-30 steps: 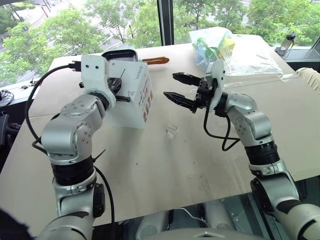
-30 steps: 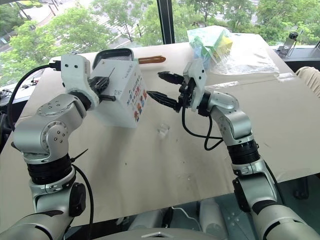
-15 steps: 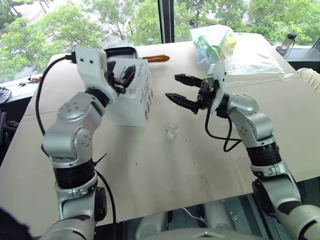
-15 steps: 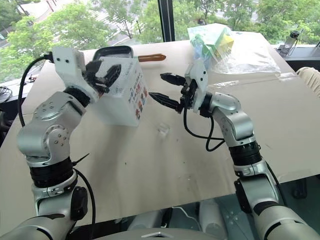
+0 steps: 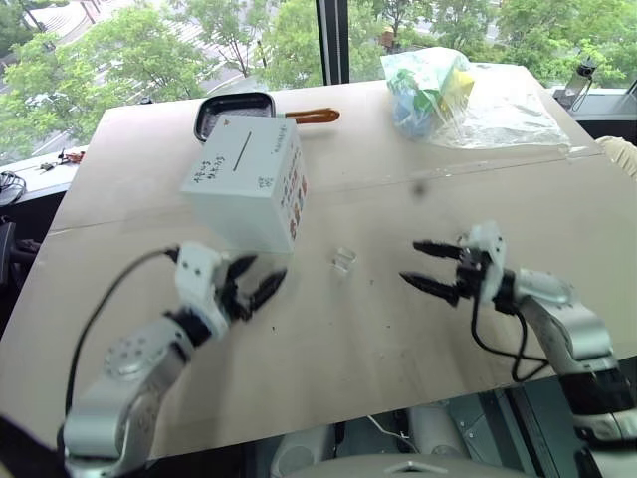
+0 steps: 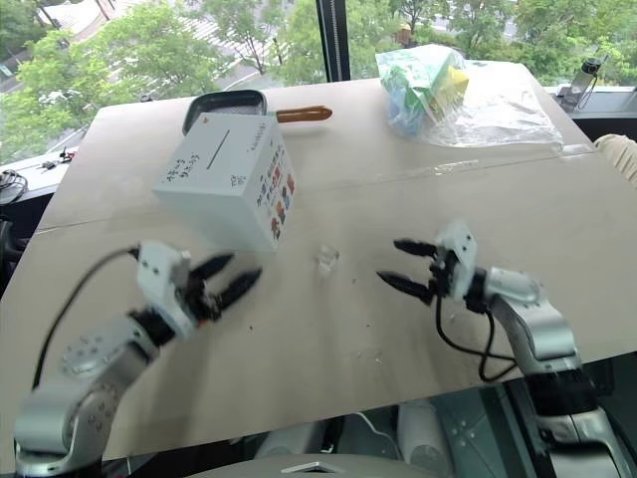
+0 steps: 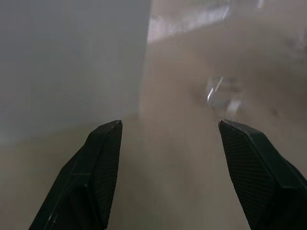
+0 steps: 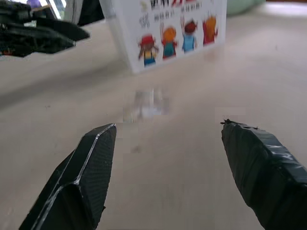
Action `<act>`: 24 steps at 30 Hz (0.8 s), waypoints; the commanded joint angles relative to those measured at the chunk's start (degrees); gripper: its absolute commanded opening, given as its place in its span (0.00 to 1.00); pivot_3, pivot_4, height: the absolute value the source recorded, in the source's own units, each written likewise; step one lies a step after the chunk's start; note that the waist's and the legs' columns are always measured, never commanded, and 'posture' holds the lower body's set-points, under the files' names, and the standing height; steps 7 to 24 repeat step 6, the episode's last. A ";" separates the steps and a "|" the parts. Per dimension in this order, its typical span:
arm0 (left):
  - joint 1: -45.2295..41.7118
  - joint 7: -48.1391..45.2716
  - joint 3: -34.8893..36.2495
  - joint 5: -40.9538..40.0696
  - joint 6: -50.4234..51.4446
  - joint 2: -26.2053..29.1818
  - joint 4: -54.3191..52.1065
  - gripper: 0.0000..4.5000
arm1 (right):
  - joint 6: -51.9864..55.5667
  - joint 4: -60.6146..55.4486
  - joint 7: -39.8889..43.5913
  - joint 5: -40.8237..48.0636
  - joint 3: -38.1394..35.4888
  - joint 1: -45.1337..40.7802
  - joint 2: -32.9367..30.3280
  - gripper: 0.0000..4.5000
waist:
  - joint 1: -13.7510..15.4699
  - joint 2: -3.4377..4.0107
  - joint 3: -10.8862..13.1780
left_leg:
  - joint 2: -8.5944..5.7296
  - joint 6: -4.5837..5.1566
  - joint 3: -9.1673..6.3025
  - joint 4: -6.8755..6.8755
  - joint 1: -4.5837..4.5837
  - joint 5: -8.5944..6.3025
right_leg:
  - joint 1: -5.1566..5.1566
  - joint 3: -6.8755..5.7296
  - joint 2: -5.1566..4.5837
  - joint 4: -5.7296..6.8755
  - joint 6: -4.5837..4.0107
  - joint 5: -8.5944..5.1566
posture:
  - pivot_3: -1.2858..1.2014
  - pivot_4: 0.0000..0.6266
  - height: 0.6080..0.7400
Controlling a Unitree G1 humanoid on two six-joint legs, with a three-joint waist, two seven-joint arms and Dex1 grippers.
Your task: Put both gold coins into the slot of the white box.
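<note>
The white box (image 5: 244,179) stands left of the table's middle, with blue handwriting and a dark line on top and small pictures (image 8: 168,28) on its right side. A tiny glassy clear object (image 5: 343,261) lies on the table just right of the box's near corner. My left gripper (image 5: 249,289) hangs open and empty low over the table in front of the box, pointing toward the clear object (image 7: 220,93). From the other side, my right gripper (image 5: 423,267) points left at the clear object (image 8: 146,105), open and empty, a short way from it.
A black pan (image 5: 234,105) with an orange handle (image 5: 314,117) lies behind the box. A clear plastic bag (image 5: 438,90) with coloured contents sits at the far right, with a bottle (image 5: 577,80) beyond it. A person's sleeve (image 5: 622,154) shows at the right edge.
Both arms came down from box height to low over the table. The left gripper opened at the box top, then dropped toward me. The right gripper moved right, staying open.
</note>
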 commanded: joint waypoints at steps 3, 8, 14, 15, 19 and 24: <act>2.90 -0.89 -2.24 3.31 -7.84 -0.77 -0.99 0.72 | -3.53 -1.55 -0.22 0.00 -2.54 1.93 -0.80 0.84 | -0.17 0.00 0.00 | 0.02 0.04 0.11 0.01 0.05 -0.02 | 0.01 0.01 0.02 0.02 -0.04 0.03 | 0.52 0.24 0.85; 3.53 -1.13 -3.06 3.49 -9.89 -1.67 0.10 0.72 | -4.99 -0.35 0.06 -1.34 -2.13 2.53 -1.20 0.84 | -0.18 0.00 0.00 | 0.04 0.03 0.14 0.01 0.07 -0.01 | 0.01 0.01 0.04 0.02 -0.04 0.04 | 0.52 0.24 0.85; 3.53 -1.13 -3.06 3.49 -9.89 -1.67 0.10 0.72 | -4.99 -0.35 0.06 -1.34 -2.13 2.53 -1.20 0.84 | -0.18 0.00 0.00 | 0.04 0.03 0.14 0.01 0.07 -0.01 | 0.01 0.01 0.04 0.02 -0.04 0.04 | 0.52 0.24 0.85; 3.53 -1.13 -3.06 3.49 -9.89 -1.67 0.10 0.72 | -4.99 -0.35 0.06 -1.34 -2.13 2.53 -1.20 0.84 | -0.18 0.00 0.00 | 0.04 0.03 0.14 0.01 0.07 -0.01 | 0.01 0.01 0.04 0.02 -0.04 0.04 | 0.52 0.24 0.85; 3.53 -1.13 -3.06 3.49 -9.89 -1.67 0.10 0.72 | -4.99 -0.35 0.06 -1.34 -2.13 2.53 -1.20 0.84 | -0.18 0.00 0.00 | 0.04 0.03 0.14 0.01 0.07 -0.01 | 0.01 0.01 0.04 0.02 -0.04 0.04 | 0.52 0.24 0.85; 3.53 -1.13 -3.06 3.49 -9.89 -1.67 0.10 0.72 | -4.99 -0.35 0.06 -1.34 -2.13 2.53 -1.20 0.84 | -0.18 0.00 0.00 | 0.04 0.03 0.14 0.01 0.07 -0.01 | 0.01 0.01 0.04 0.02 -0.04 0.04 | 0.52 0.24 0.85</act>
